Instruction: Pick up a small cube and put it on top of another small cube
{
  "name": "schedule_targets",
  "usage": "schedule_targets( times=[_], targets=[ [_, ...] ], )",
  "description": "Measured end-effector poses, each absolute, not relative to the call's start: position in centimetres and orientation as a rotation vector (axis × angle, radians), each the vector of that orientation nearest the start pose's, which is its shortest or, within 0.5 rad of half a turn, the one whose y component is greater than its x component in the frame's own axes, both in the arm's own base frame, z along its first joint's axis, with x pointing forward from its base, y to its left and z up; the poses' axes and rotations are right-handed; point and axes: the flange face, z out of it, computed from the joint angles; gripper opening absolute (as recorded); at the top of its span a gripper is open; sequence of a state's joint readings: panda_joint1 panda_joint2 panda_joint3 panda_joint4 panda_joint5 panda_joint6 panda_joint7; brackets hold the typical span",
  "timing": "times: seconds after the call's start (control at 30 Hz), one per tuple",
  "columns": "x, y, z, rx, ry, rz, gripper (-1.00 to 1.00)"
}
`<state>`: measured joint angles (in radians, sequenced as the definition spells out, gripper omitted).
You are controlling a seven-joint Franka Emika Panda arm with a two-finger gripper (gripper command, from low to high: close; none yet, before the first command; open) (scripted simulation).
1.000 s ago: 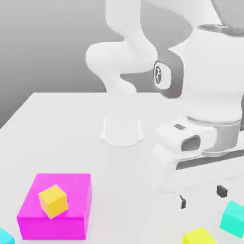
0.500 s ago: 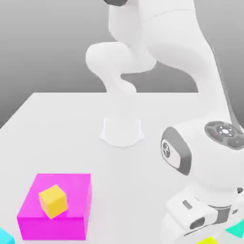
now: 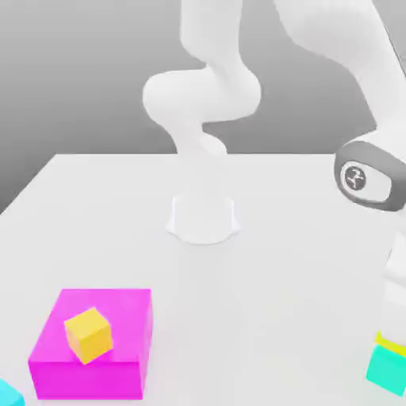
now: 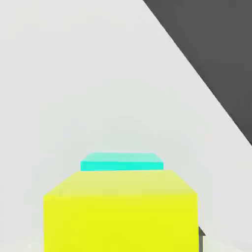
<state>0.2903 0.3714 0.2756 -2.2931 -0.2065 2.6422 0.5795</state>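
The small lemon-yellow cube [image 3: 388, 343] shows as a thin strip at the exterior view's lower right edge. It sits directly over the turquoise cube [image 3: 386, 369], touching it or just above it. My gripper [image 3: 393, 336] comes down onto it from the white hand above and looks shut on it. In the hand view the yellow cube [image 4: 120, 214] looms close, the turquoise cube [image 4: 121, 161] peeks out beyond it, and a dark fingertip [image 4: 201, 234] shows at the cube's side.
A large magenta block [image 3: 119, 361] stands at the exterior view's lower left with an orange-yellow cube [image 3: 87, 334] on top. A bluer cyan cube [image 3: 8, 394] sits at the bottom left corner. The arm's white base [image 3: 203, 218] stands mid-table. The table edge [image 4: 197, 69] runs nearby.
The arm swung toward the exterior view's right and rose. The yellow cube left the table at the lower right and now sits over the turquoise cube.
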Motion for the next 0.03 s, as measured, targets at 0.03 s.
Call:
schedule_targets(
  times=[0.03],
  targets=[
    [44.08, 29.16, 19.31, -3.132, -0.236, 0.001, 1.00]
  ],
)
